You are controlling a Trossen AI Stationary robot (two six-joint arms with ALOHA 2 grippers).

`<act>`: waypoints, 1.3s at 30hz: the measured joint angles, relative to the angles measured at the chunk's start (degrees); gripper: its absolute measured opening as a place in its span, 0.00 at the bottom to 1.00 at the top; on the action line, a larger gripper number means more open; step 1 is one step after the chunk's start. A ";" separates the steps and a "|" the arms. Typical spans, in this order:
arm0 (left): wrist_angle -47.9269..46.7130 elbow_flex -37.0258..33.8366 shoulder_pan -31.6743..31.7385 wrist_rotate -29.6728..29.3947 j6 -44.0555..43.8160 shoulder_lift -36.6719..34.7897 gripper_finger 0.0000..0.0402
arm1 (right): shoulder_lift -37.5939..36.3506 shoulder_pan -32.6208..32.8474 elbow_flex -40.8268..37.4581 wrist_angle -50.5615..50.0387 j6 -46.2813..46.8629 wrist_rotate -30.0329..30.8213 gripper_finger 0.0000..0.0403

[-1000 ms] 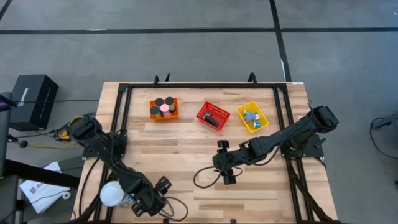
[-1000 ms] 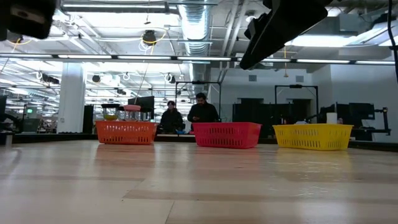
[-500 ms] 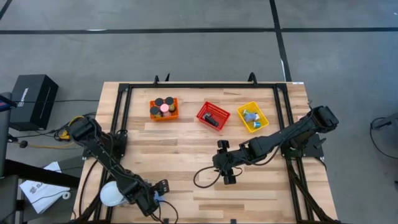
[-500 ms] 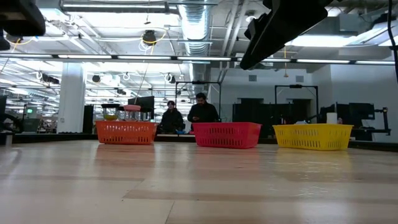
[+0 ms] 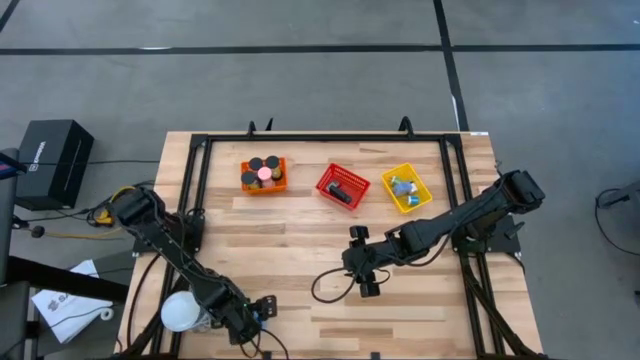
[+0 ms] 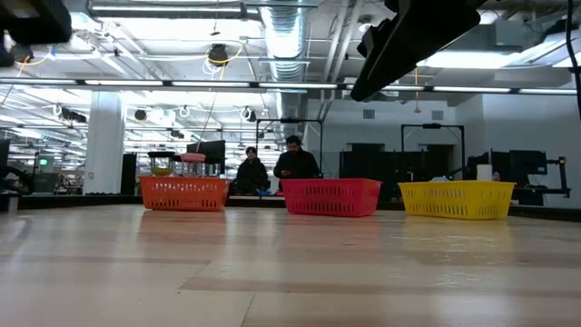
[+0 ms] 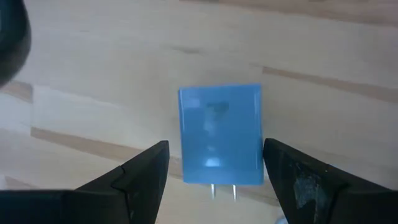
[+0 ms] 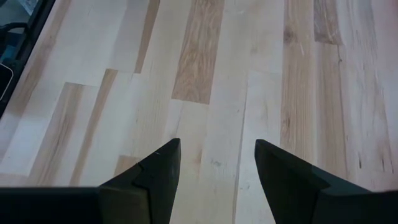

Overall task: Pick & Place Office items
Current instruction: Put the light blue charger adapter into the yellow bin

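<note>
Between the left end effector's [image 7: 214,180] spread fingers lies a light-blue piece [image 7: 220,134].

Three baskets [image 5: 341,185] sit in a row at the table's [image 5: 300,240] far side. The charger [image 7: 221,134] lies between the left gripper's [image 7: 214,171] fingers near the front-left edge.
</note>
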 joint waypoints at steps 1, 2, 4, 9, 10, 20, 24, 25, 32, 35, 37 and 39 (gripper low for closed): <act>0.53 -0.56 0.51 0.10 -0.20 0.00 0.64 | 0.00 -0.02 0.00 0.00 0.00 0.00 0.49; 0.94 -0.99 0.97 0.10 -0.56 0.02 0.64 | 0.00 -0.02 0.00 0.00 0.00 0.00 0.49; 1.90 -1.59 1.76 0.21 -0.86 0.02 0.64 | 0.00 -0.02 0.00 0.00 0.00 0.00 0.49; 3.24 -2.10 2.85 2.07 -0.90 0.02 0.64 | 0.00 -0.02 0.00 -0.02 0.00 0.00 0.49; 3.38 -2.10 3.07 2.71 -0.85 0.02 0.64 | 0.00 -0.02 0.00 -0.03 0.00 0.00 0.49; 4.47 -2.10 3.41 5.03 3.19 0.02 0.62 | -0.01 -0.02 -0.01 -0.04 0.00 0.00 0.49; 4.66 -2.10 4.10 5.03 5.33 0.02 0.62 | -0.01 -0.02 0.00 -0.04 0.01 0.00 0.49; 4.70 -2.10 4.31 5.05 5.63 0.02 0.62 | 0.00 -0.02 -0.02 -0.04 0.00 0.00 0.49; 7.15 -5.33 5.21 7.56 5.80 0.26 0.60 | -0.01 -0.02 0.00 -0.07 0.01 0.00 0.49; 10.60 -6.87 5.17 7.52 6.44 0.26 0.60 | -0.01 -0.02 -0.01 -0.09 0.02 0.00 0.49; 11.02 -6.98 5.17 7.48 6.49 0.26 0.60 | -0.02 -0.02 0.00 -0.09 0.02 0.00 0.49; 11.05 -7.00 5.17 7.46 6.45 0.26 0.60 | -0.01 -0.02 -0.01 -0.09 0.02 0.00 0.49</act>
